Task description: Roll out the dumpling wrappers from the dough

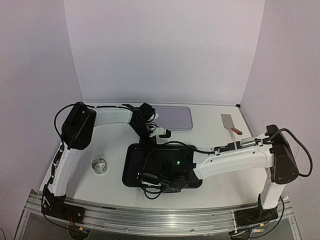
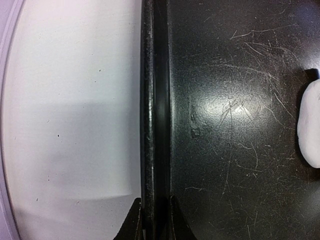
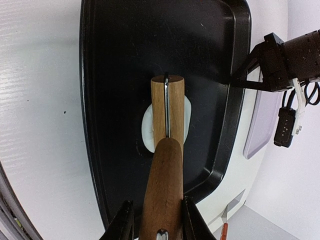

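Observation:
A flattened white piece of dough [image 3: 146, 127] lies on the floor of the black tray [image 3: 115, 60]. A wooden rolling pin [image 3: 167, 107] rests across the dough. My right gripper [image 3: 157, 207] is shut on the pin's brown handle [image 3: 162, 180]. My left gripper [image 2: 154, 202] is shut on the tray's far rim [image 2: 152, 100], one finger on each side of it. The dough's edge [image 2: 310, 125] shows at the right of the left wrist view. In the top view the right gripper [image 1: 165, 180] hangs over the tray [image 1: 134, 167] and hides the dough. No dumpling wrappers are in view.
A small metal ring cutter [image 1: 100, 164] stands on the table left of the black tray. A lavender tray [image 1: 175, 117] lies at the back. A scraper with a red handle [image 1: 229, 122] lies at the back right. The left arm [image 1: 80, 125] arches over the table's left side.

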`<state>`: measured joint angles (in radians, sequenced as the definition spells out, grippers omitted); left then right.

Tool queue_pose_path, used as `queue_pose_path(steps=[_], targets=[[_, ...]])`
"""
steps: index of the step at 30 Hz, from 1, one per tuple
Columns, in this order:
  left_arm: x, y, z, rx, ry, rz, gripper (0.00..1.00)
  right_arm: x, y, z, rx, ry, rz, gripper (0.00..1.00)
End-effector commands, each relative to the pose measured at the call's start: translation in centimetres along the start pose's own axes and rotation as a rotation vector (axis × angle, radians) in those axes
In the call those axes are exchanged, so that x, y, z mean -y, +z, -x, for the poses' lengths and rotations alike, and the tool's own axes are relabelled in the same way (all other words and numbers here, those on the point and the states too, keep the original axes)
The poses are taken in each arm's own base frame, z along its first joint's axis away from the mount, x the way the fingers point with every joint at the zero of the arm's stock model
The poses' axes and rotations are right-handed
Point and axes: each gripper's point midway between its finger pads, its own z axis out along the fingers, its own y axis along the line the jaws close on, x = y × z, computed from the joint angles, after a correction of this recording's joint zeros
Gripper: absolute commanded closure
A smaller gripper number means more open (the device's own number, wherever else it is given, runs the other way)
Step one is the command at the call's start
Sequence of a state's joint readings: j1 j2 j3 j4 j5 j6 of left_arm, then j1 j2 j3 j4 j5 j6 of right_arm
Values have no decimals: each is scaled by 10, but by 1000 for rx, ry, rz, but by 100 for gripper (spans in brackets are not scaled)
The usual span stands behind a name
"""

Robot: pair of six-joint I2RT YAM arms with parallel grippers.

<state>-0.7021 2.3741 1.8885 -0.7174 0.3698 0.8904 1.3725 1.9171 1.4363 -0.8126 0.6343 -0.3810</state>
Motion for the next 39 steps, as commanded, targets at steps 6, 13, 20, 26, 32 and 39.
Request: queue_pose_path(steps=[6, 13, 20, 26, 32, 39], targets=[[8, 20, -29, -130, 86, 5, 100, -82, 15, -59, -193, -45, 294, 100], [7, 20, -31, -132, 77, 6, 100, -88, -1, -65, -195, -76, 250, 100], [6, 19, -30, -128, 74, 9, 100, -80, -11, -57, -166, -138, 175, 100], [3, 20, -29, -127, 75, 16, 100, -84, -20, -69, -184, -159, 169, 100], [4, 21, -30, -130, 74, 10, 100, -50, -39, -41, -101, -112, 91, 100], [8, 22, -27, -126, 93, -2, 100, 50, -83, -24, 50, 123, -45, 100]])
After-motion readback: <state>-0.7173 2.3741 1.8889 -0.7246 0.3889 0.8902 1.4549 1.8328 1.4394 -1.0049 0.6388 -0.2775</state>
